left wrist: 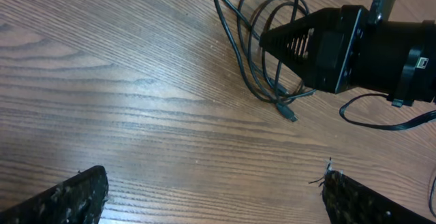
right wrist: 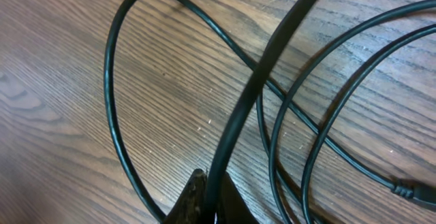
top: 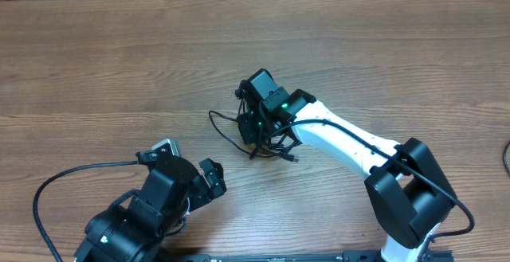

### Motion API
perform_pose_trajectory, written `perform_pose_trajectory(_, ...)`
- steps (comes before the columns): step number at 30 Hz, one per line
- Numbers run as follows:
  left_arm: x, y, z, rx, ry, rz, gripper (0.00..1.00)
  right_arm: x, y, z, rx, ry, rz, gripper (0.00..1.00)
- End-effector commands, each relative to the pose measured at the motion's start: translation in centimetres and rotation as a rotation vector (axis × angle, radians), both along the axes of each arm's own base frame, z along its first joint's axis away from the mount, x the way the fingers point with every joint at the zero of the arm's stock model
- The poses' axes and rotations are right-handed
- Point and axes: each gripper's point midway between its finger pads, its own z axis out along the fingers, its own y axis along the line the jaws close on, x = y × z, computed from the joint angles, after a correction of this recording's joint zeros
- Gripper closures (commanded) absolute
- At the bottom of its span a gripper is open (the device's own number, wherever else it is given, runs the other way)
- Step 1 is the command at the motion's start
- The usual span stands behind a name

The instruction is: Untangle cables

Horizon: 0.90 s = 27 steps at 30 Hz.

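Several thin black cables [top: 263, 144] lie in one loose tangle near the middle of the wooden table [top: 119, 55]. Overhead: the white right arm reaches in from the lower right, and the right gripper [top: 253, 131] sits directly on the pile. One loop spills out to the left of it and a plug end trails to the right. The left gripper [top: 211, 178] hangs well apart from the pile, at the lower left.

Left wrist: the left gripper [left wrist: 214, 197] is spread wide, its fingers [left wrist: 75, 197] at the bottom corners, with nothing between them. The cables [left wrist: 240, 47] show as overlapping oval loops with a small plug lying flat on the wood. The right gripper [left wrist: 266, 41] comes in over them from the right.

Right wrist: the right gripper [right wrist: 201, 200] is pinched narrow on one strand of the cables [right wrist: 252, 88]. That strand rises toward the lens, crossing above the others. The rest lie flat in crossing arcs. A plug end shows at the right edge.
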Motion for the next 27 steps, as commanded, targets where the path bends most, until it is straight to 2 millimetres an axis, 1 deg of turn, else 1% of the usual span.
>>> perform_pose_trajectory(1, 0.1, 0.2, -0.1, 0.019, -0.007, 0.000, 0.00, 1.5, 0.1, 2.3, 0.002, -0.075, 0.072, 0.96)
perform_pose_trajectory(3, 0.1, 0.2, -0.1, 0.019, -0.007, 0.000, 0.00, 2.7, -0.6, 5.0, -0.022, -0.125, 0.063, 0.96)
perform_pose_trajectory(5, 0.1, 0.2, -0.1, 0.019, -0.007, 0.000, 0.00, 4.7, -2.1, 8.9, -0.071, -0.204, 0.011, 0.96)
perform_pose_trajectory(7, 0.1, 0.2, -0.1, 0.019, -0.008, 0.000, 0.00, 6.7, -4.0, 13.4, -0.113, -0.293, -0.060, 0.96)
perform_pose_trajectory(9, 0.1, 0.2, -0.1, 0.019, -0.007, -0.001, 0.00, 8.4, -6.1, 18.9, -0.133, -0.396, -0.138, 0.96)
perform_pose_trajectory(11, 0.1, 0.2, -0.1, 0.019, -0.007, -0.001, 0.01, 9.3, -8.0, 24.7, -0.110, -0.499, -0.206, 0.96)
perform_pose_trajectory(13, 0.1, 0.2, -0.1, 0.019, -0.007, -0.001, 0.00, 9.6, -9.4, 30.2, -0.050, -0.593, -0.257, 0.96)
perform_pose_trajectory(14, 0.1, 0.2, -0.1, 0.019, -0.007, -0.001, 0.00, 9.4, -10.2, 33.3, -0.008, -0.649, -0.284, 0.96)
perform_pose_trajectory(16, 0.1, 0.2, -0.1, 0.019, -0.007, 0.000, 0.01, 8.6, -11.4, 38.2, 0.074, -0.739, -0.313, 0.96)
perform_pose_trajectory(17, 0.1, 0.2, -0.1, 0.019, -0.007, 0.000, 0.01, 7.7, -11.5, 40.7, 0.139, -0.777, -0.302, 0.96)
perform_pose_trajectory(19, 0.1, 0.2, -0.1, 0.019, -0.007, -0.001, 0.00, 5.2, -11.1, 44.5, 0.262, -0.826, -0.247, 0.96)
perform_pose_trajectory(22, 0.1, 0.2, -0.1, 0.019, -0.007, 0.000, 0.00, 1.5, -10.7, 48.1, 0.389, -0.868, -0.160, 0.96)
perform_pose_trajectory(24, 0.1, 0.2, -0.1, 0.019, -0.007, 0.000, 0.01, -0.1, -11.2, 49.5, 0.423, -0.893, -0.145, 0.96)
perform_pose_trajectory(27, 0.1, 0.2, -0.1, 0.019, -0.007, 0.000, 0.01, -2.0, -12.3, 51.2, 0.415, -0.971, -0.110, 0.96)
